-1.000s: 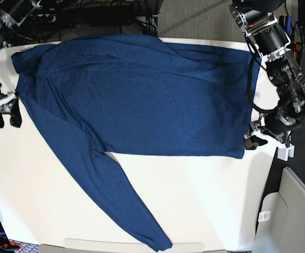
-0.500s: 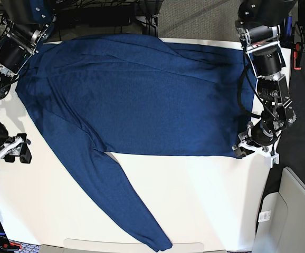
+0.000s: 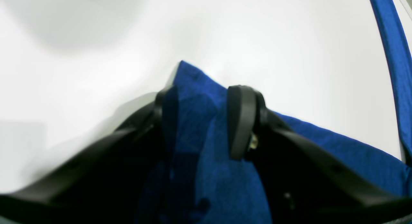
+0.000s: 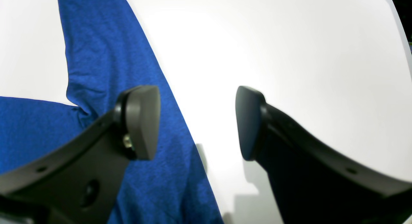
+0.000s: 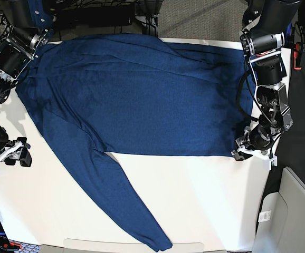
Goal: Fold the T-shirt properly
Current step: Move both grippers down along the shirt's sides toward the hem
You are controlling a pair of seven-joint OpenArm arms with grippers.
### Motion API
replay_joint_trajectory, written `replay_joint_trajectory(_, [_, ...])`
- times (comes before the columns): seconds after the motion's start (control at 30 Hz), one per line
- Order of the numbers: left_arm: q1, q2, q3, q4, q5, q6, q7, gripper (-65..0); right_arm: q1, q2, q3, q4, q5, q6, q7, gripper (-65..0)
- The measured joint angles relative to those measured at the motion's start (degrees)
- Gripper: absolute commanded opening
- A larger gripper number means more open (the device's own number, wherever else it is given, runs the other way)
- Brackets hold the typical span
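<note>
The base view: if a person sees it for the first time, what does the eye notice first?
First comes the T-shirt, a large dark blue garment spread flat over most of the white table, with one long sleeve running down toward the near edge. Next, the left gripper sits at the shirt's lower right corner with cloth between its jaws, while the right gripper hangs open at the far left, beside the shirt.

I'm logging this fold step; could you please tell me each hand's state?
Left hand: around a corner of the T-shirt; grip cannot be told.
Right hand: open, holding nothing.

white table (image 5: 205, 200) — grey bin (image 5: 295, 211) at its corner, dark cables (image 5: 89, 13) behind
</note>
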Motion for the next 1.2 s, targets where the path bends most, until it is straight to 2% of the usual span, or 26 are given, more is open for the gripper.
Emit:
replay_joint_trajectory(0.33, [1.44,0.94,8.46,0.44,-0.63,-0.35,-2.01,-40.3,-0.02,-0.61,0.09,0.00,0.02,0.02,0.02,-28.3])
replay_joint_trajectory(0.43, [2.27,1.40,8.87,0.87,-0.85,-0.46,-3.08,-40.7,-0.04,-0.79,-0.04,0.00,-0.02,0.02,0.00,-28.3])
replay_joint_trajectory(0.5, [2.45,1.38,8.87,0.96,-1.33,-0.87,-3.13,-45.0,-0.04,-0.66,0.00,0.00,-0.02,0.02,0.00,-28.3])
replay_joint_trajectory(0.63, [2.49,1.33,9.03,0.94,-1.07,-0.81,-2.62,-63.4,-0.02,-0.66,0.00,0.00,0.02,0.02,0.00,-28.3])
replay_joint_trajectory(0.67, [2.60,1.33,9.01,0.94,-1.05,-0.81,-2.67,-65.0,-0.04,-0.63,0.00,0.00,0.00,0.02,0.00,-28.3])
replay_joint_trajectory(0.9, [7.21,-0.52,8.96,9.97,-0.37,-0.33,0.07,-65.0,-0.17,-0.66,0.00,-0.15,-0.42,0.00,0.04,-28.3])
replay_joint_trajectory(1.0, [9.70,-0.55,8.74,15.89,0.46,0.04,0.92,-65.0,0.13,-0.72,-0.09,-1.97,-3.93,0.02,1.46,-28.3])
replay_joint_trajectory(1.2, [12.92,-0.35,8.85,24.55,-0.33,-0.15,0.33,-65.0,0.98,-0.59,-9.75,-4.37,-10.60,0.02,8.28,-28.3])
